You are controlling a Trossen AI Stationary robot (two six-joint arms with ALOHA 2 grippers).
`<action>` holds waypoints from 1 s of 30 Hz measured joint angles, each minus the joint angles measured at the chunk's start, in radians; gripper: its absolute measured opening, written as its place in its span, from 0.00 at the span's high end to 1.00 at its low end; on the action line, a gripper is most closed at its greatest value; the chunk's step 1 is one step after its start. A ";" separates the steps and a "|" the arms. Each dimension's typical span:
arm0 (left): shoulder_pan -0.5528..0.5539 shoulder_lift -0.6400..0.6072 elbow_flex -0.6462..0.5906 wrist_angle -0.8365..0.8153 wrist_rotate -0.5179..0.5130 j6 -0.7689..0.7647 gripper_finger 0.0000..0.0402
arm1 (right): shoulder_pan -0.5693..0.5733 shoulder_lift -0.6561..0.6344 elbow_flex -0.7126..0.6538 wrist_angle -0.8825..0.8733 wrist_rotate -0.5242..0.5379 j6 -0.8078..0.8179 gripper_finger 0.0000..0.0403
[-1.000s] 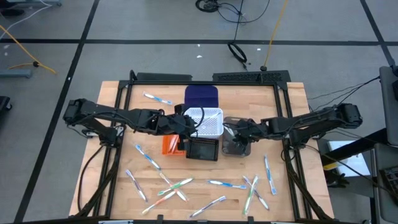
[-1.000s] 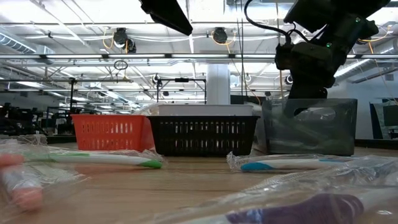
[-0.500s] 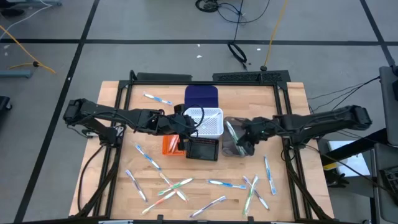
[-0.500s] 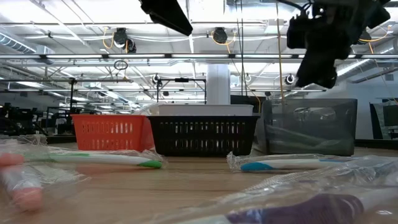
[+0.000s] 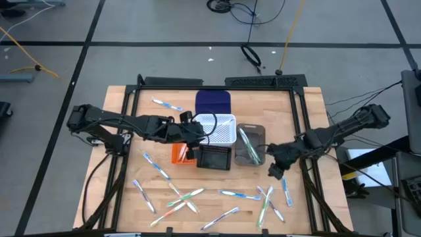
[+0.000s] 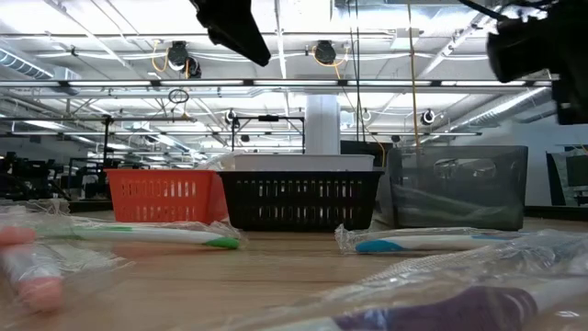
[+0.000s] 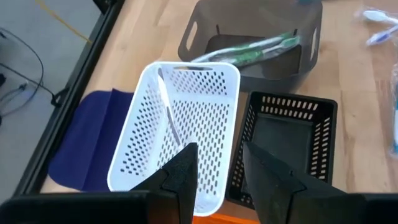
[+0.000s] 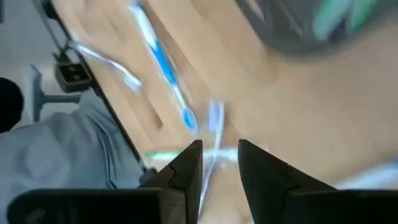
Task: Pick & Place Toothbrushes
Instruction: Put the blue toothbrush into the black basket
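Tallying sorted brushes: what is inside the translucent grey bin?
Two green-handled toothbrushes lie in the translucent grey bin; its near wall hides part of the floor.

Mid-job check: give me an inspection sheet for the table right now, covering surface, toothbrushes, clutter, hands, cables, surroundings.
Surface: wooden table, black frame around it.
Job's things: green toothbrushes in the grey bin; one in the white basket; loose toothbrushes scattered along the near side.
Clutter: black basket, blue mat.
Hands: left hand open, empty, over the baskets; right hand empty, jaws apart, above the loose brushes.
Cables: on the floor behind the table.
Surroundings: open workshop hall, grey cloth beside the table, desk equipment to the right.
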 joint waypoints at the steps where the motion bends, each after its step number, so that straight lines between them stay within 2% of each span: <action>1: 0.000 0.000 0.000 0.000 0.000 -0.008 0.68 | 0.027 0.000 0.000 -0.017 0.013 0.038 0.77; 10: 0.000 0.000 -0.017 0.004 0.000 -0.079 0.68 | 0.212 0.001 0.000 -0.248 0.144 0.366 0.77; 18: -0.002 0.000 -0.107 0.016 0.000 -0.190 0.68 | 0.308 0.003 -0.024 -0.277 0.235 0.532 0.77; 22: -0.012 0.000 -0.150 0.064 0.000 -0.213 0.68 | 0.341 0.003 -0.101 -0.208 0.226 0.635 0.77; 30: -0.047 0.000 -0.161 0.121 0.000 -0.209 0.68 | 0.364 0.003 -0.295 0.111 0.197 0.730 0.77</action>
